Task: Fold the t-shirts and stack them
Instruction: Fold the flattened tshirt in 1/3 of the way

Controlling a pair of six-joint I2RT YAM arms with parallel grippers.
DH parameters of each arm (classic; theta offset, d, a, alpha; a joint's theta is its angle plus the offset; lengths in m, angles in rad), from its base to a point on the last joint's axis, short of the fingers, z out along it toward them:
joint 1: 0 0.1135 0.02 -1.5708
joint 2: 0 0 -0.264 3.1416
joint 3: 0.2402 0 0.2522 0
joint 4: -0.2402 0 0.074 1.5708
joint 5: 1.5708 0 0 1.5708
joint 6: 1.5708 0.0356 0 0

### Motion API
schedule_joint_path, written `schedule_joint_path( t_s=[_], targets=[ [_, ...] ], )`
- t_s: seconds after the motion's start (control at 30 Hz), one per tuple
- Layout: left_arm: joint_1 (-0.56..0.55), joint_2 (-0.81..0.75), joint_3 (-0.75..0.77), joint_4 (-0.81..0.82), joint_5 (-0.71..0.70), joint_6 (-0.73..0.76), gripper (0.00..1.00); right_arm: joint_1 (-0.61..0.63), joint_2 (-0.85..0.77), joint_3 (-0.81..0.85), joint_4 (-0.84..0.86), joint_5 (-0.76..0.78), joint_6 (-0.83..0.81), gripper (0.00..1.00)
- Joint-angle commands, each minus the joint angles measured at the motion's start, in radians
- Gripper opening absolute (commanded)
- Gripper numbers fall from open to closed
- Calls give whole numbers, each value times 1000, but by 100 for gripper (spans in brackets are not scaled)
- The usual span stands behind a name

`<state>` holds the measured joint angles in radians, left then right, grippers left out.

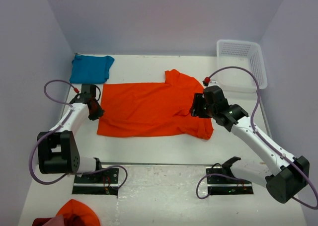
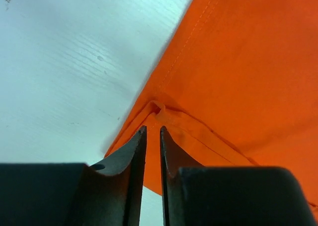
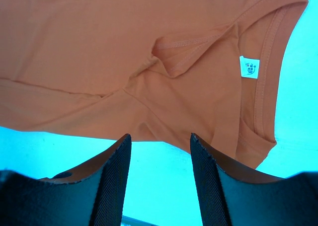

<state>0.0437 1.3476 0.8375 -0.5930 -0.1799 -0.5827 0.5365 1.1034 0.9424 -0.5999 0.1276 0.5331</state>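
Orange t-shirt (image 1: 149, 109) spread flat; teal t-shirt (image 1: 91, 69) at far-left corner.

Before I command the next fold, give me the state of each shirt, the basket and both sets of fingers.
Bright orange cotton t-shirt: lying flat in the middle, neck label showing.
Teal-blue cotton t-shirt: folded, at the far left.
White plastic mesh basket: upright, far right, looks empty.
Left fingers: nearly together at the orange hem, grip unclear.
Right fingers: open over the collar end, holding nothing.

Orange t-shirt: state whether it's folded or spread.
Spread: the orange t-shirt lies flat across the table, its neck label uncovered.
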Motion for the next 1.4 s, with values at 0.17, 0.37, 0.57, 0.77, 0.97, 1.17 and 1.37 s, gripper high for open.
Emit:
schedule_joint_path(
  t_s=[0.17,0.37,0.57,0.77,0.97,1.17,1.37],
  targets=[
    [-1,82,61,13,-7,11,21,5,-60,-5,-5,-6,-19,52],
    [-1,96,58,30,17,21,24,3,-47,-20,15,-19,-18,52],
    [-1,145,61,56,66,24,26,5,-40,-22,19,-25,-16,52],
    [-1,191,72,65,63,23,15,5,-51,-16,3,-11,-22,52],
    [1,176,84,56,19,3,0,6,-42,-22,2,-23,-13,52],
    [28,162,103,32,-12,3,0,6,-36,-24,-9,-13,-1,52],
    [79,165,107,27,-26,17,0,8,-25,-19,-29,4,10,52]
  ],
)
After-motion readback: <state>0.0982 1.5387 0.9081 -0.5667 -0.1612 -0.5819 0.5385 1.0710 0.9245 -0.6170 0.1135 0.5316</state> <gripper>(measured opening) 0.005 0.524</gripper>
